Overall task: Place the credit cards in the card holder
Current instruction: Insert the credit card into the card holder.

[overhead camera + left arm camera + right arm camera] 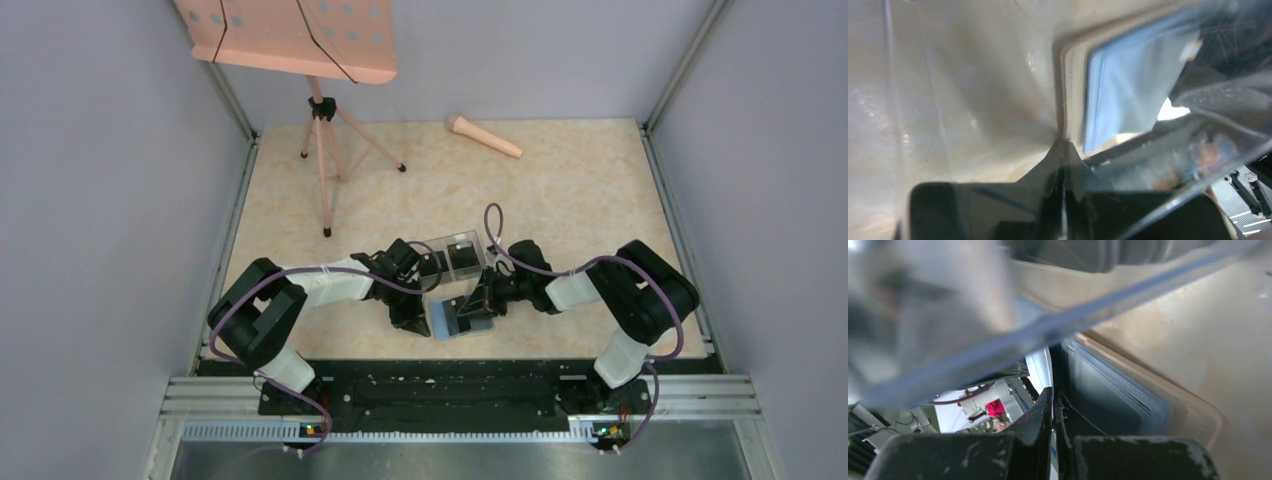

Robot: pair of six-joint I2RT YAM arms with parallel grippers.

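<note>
Left gripper [1063,147]: fingers pressed together, pinching the beige rim of the flat folding card holder [447,320]. The holder lies open, light-blue inside up, on the cream marbled table [570,210], just in front of the long clear plastic box [455,252]. Right gripper [1053,402]: fingers clamped on a thin white-edged credit card [1040,371], seen edge-on at the holder's blue pocket.

Card holder [447,322] lt blue inside w/ tan rim; table [560,200] beige marbled; music stand [290,35] pink.

The card holder [455,317] lies just before the box [452,250], microphone [483,136] far behind.
</note>
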